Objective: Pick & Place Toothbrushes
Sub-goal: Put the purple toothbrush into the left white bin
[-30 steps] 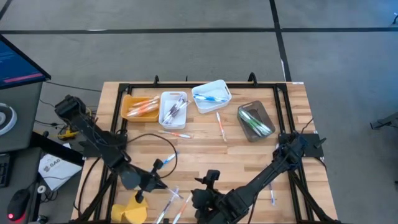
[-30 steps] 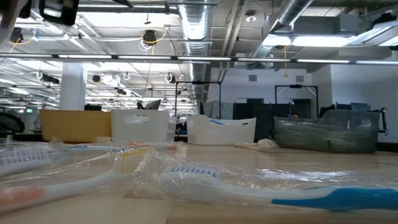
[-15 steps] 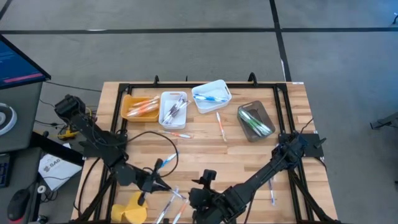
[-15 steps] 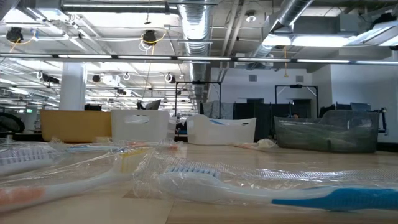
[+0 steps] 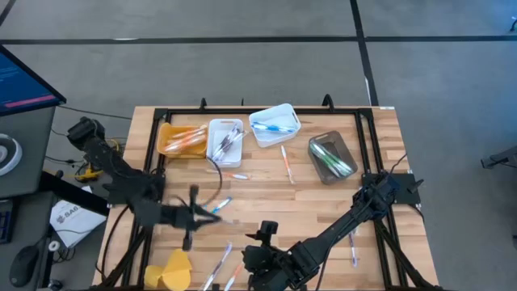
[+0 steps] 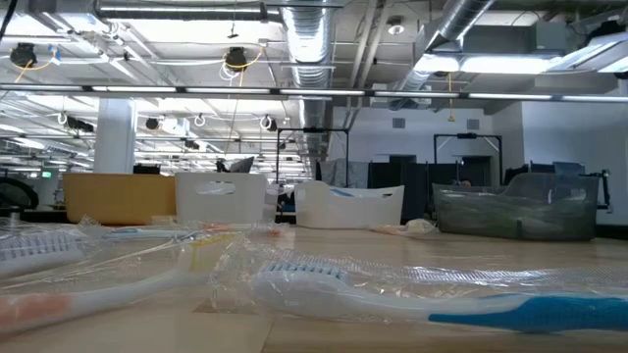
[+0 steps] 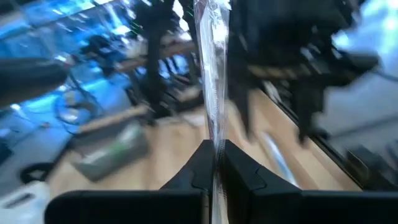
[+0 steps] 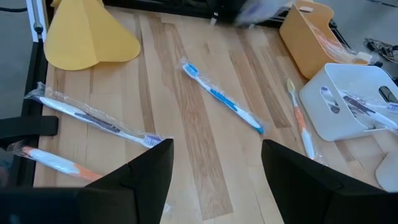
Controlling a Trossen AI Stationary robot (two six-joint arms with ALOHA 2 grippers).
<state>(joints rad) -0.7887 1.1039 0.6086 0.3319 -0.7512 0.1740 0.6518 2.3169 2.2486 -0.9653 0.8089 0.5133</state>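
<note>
Toothbrushes lie scattered over the wooden surface (image 5: pixel 266 194), most in clear wrappers, and others already sit sorted in the four bins along its far edge. Both dark arms reach in from the left and right sides. The orange bin (image 5: pixel 179 138) holds orange-handled brushes, the white bin (image 5: pixel 224 141) beside it holds dark and white ones, the second white bin (image 5: pixel 275 124) holds blue ones, and the grey bin (image 5: pixel 331 156) holds green ones. A yellow cloth-like lump (image 5: pixel 168 273) sits at the near left corner.

The left gripper (image 5: pixel 212 210) hovers above the left middle of the surface, its fingers (image 7: pixel 198 169) pressed tight on a wrapped toothbrush (image 7: pixel 212 74) that stands up between them. The right gripper (image 5: pixel 257 263) hangs low over the near edge with its fingers (image 8: pixel 149 168) spread wide and holding nothing. Beneath it lie a blue-handled toothbrush (image 8: pixel 222 97), a white toothbrush (image 8: pixel 93 119) and an orange-tipped toothbrush (image 8: pixel 55 162), each apart from the others. Two orange-handled brushes (image 5: pixel 286 164) rest near the bins.
</note>
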